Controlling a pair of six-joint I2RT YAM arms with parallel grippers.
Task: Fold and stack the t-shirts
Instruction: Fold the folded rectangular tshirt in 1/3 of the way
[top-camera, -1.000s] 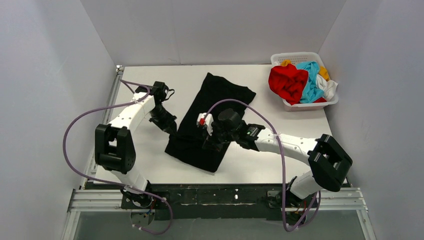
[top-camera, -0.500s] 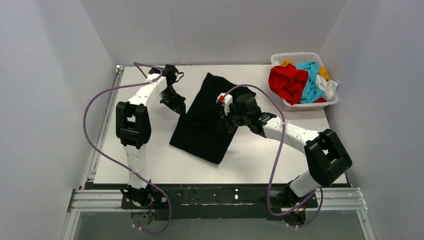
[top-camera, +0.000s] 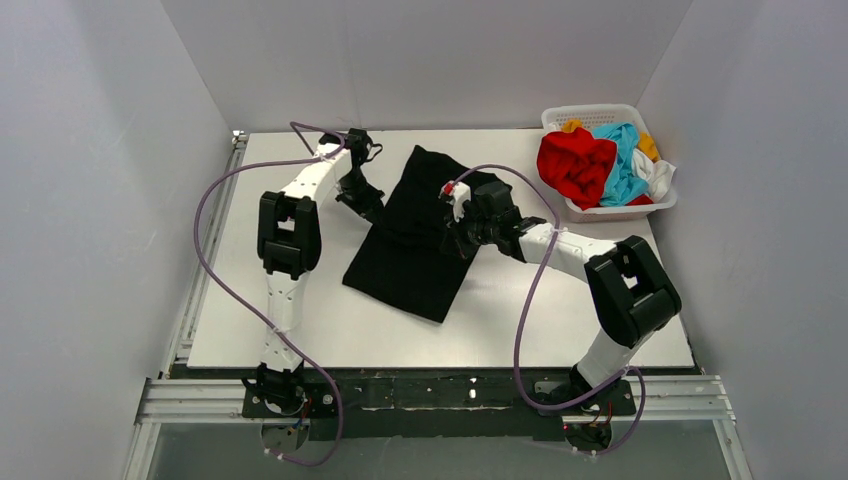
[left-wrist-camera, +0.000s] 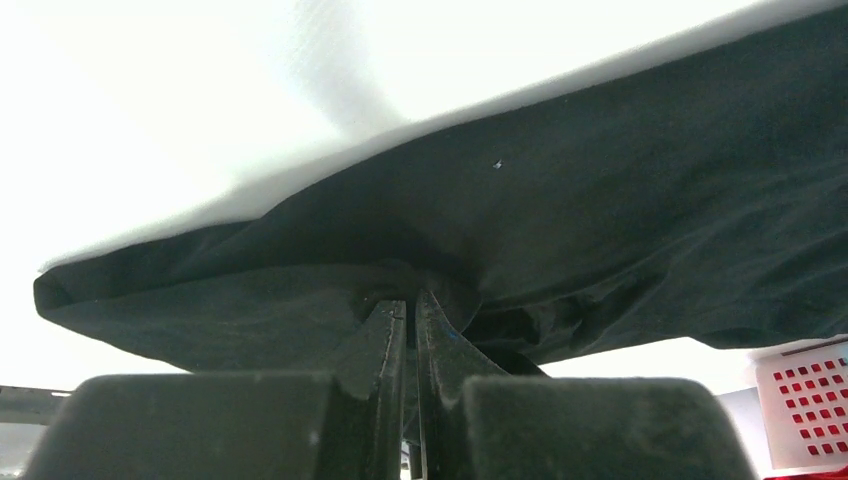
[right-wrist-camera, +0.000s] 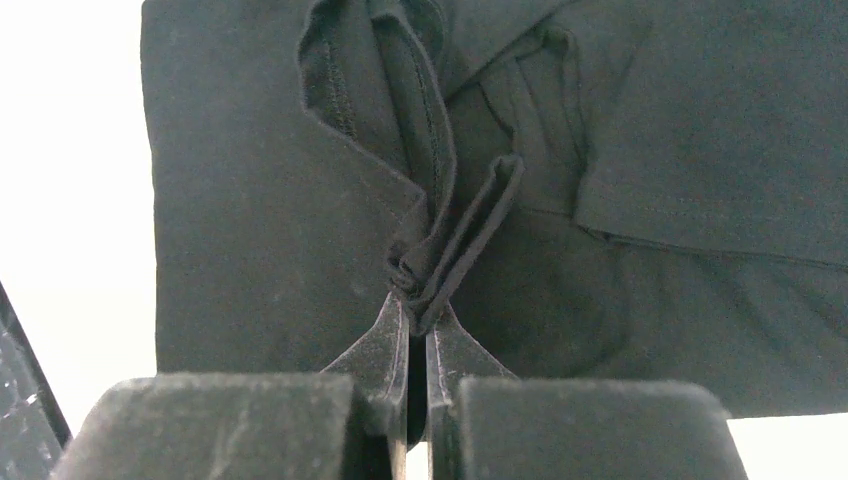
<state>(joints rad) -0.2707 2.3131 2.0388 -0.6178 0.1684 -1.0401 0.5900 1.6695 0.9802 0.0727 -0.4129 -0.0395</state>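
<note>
A large black t-shirt (top-camera: 415, 240) lies folded lengthwise as a long strip on the white table (top-camera: 300, 320), running from back to front. My left gripper (top-camera: 366, 208) is shut on its left edge; in the left wrist view (left-wrist-camera: 412, 300) the black cloth (left-wrist-camera: 560, 210) bunches at the fingertips. My right gripper (top-camera: 456, 240) is shut on the shirt's right edge; in the right wrist view (right-wrist-camera: 415, 305) it pinches a bunched hem of the cloth (right-wrist-camera: 250, 200). Red (top-camera: 575, 165), light blue (top-camera: 625, 160), white (top-camera: 660, 178) and orange-yellow (top-camera: 650, 146) shirts lie heaped in the basket.
A white lattice basket (top-camera: 590, 116) stands at the back right corner of the table. White walls close in the table at the back and on both sides. A metal rail (top-camera: 440, 392) runs along the near edge by the arm bases.
Both grippers have moved toward the back of the table, still shut on the black shirt. The shirt's near end has been carried back and the strip looks shorter.
</note>
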